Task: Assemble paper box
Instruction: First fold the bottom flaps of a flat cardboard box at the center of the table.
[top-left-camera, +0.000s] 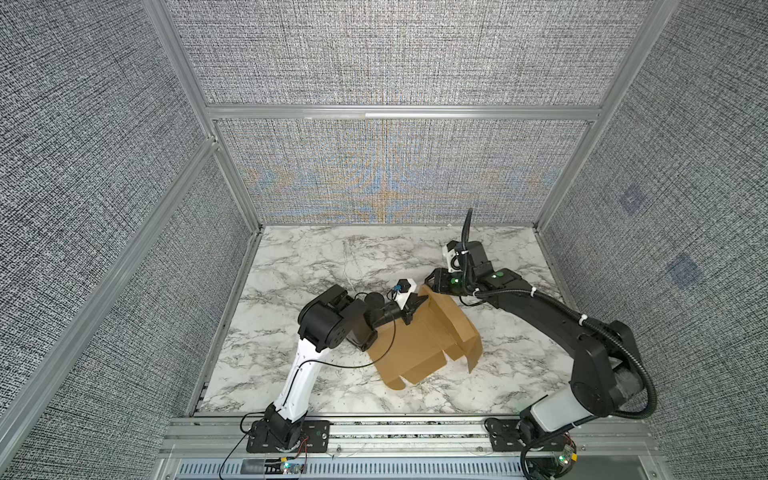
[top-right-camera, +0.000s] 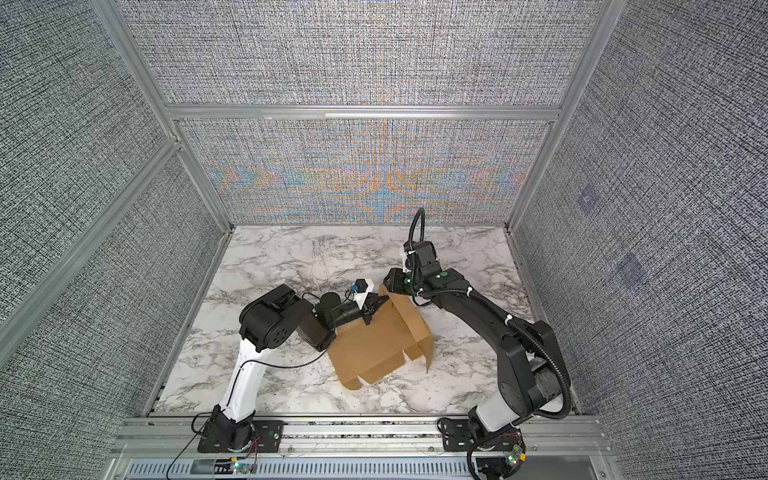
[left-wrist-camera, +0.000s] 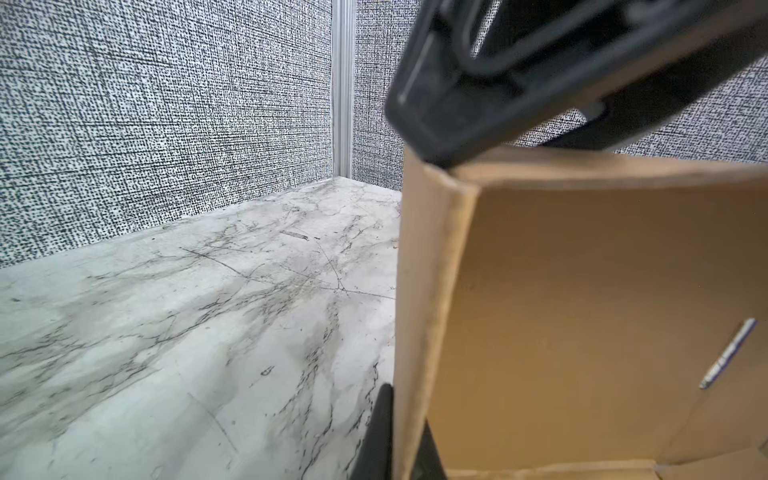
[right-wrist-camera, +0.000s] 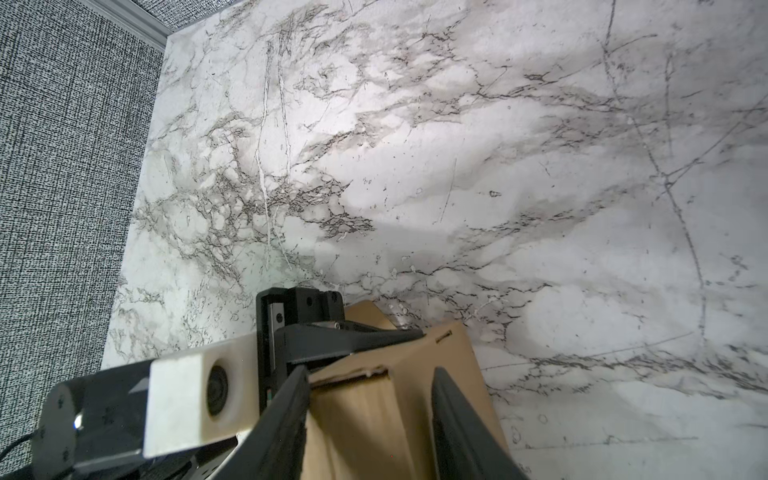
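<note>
Both hands (top-left-camera: 409, 309) (right-wrist-camera: 370, 415) hide the paper box's (top-left-camera: 419, 345) far corner.

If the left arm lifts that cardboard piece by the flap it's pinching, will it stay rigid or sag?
The paper box is thin corrugated sheet with several creases, so it will likely hinge at the folds rather than lift flat. The left gripper is shut on one upright flap edge; the far panels probably droop. It looks light and may slide on the smooth marble table.

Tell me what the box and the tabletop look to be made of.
Paper box: plain tan corrugated cardboard, matte; a torn, layered cut edge shows in the right wrist view. Tabletop: white with grey marble veining and a slight sheen, fine scratches; real stone or a printed laminate, the look leaves it open.
</note>
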